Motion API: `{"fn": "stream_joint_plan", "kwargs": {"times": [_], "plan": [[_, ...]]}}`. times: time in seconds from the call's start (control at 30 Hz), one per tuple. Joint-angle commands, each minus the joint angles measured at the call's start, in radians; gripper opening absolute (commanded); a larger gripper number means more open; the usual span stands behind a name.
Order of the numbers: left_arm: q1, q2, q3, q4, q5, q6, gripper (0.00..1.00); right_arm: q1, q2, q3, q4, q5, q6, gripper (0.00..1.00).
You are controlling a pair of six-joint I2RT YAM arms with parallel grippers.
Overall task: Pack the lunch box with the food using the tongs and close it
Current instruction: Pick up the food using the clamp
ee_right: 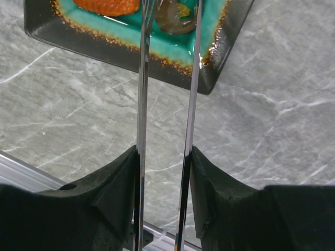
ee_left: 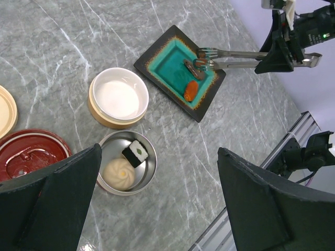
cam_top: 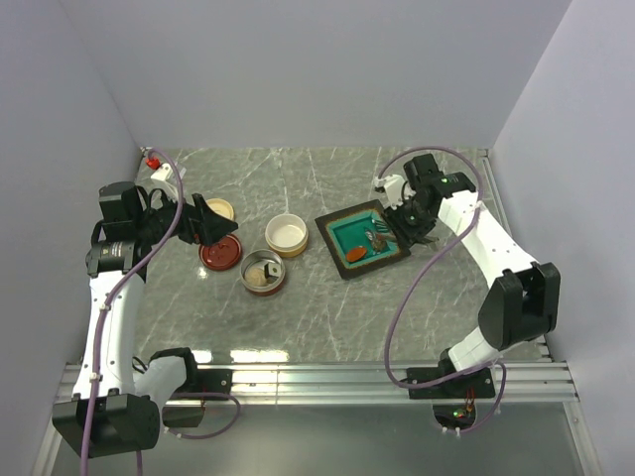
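Observation:
My right gripper [ee_right: 165, 157] is shut on the slim metal tongs [ee_right: 142, 94], squeezing their two arms partway together. The tong tips reach over the teal tray [ee_left: 167, 57] and straddle a dark brown lump [ee_right: 172, 18]. An orange-red oblong [ee_left: 191, 90] lies on the tray beside it. A steel lunch box bowl [ee_left: 155, 162] holds a pale round bun [ee_left: 119, 171] and a white cube with a dark side [ee_left: 136, 152]. My left gripper [ee_left: 159, 157] hangs open and empty above the table next to that bowl.
A white-lined bowl [ee_left: 118, 97] stands between the steel bowl and the tray. A red lid [ee_left: 29, 154] and a cream lid [ee_left: 5, 110] lie to the left. The metal table rail [cam_top: 317, 377] runs along the near edge.

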Motion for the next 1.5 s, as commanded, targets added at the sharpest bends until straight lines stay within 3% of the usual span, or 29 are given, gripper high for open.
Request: {"fn": "stream_joint_plan", "kwargs": {"times": [0.0,0.57,0.8,1.0,1.3,1.47], "plan": [[0.005,-0.005,0.041,0.03,0.006,0.004,0.98,-0.003,0.007,-0.005,0.041,-0.014,0.016,0.48],[0.004,-0.016,0.026,0.034,0.001,0.008,0.98,0.0,0.051,-0.038,0.051,-0.037,0.013,0.47],[0.004,-0.025,0.015,0.043,-0.003,0.001,0.98,0.008,0.047,-0.024,0.024,-0.069,0.019,0.36],[0.004,-0.021,0.021,0.042,0.0,0.0,0.98,0.01,0.033,0.022,-0.005,-0.103,0.037,0.3],[0.004,-0.024,0.02,0.039,-0.002,0.006,0.98,0.011,0.019,0.151,-0.05,-0.123,0.057,0.29],[0.004,-0.027,0.017,0.048,-0.003,-0.003,0.98,0.085,0.048,0.261,-0.064,-0.12,0.076,0.29]]}}
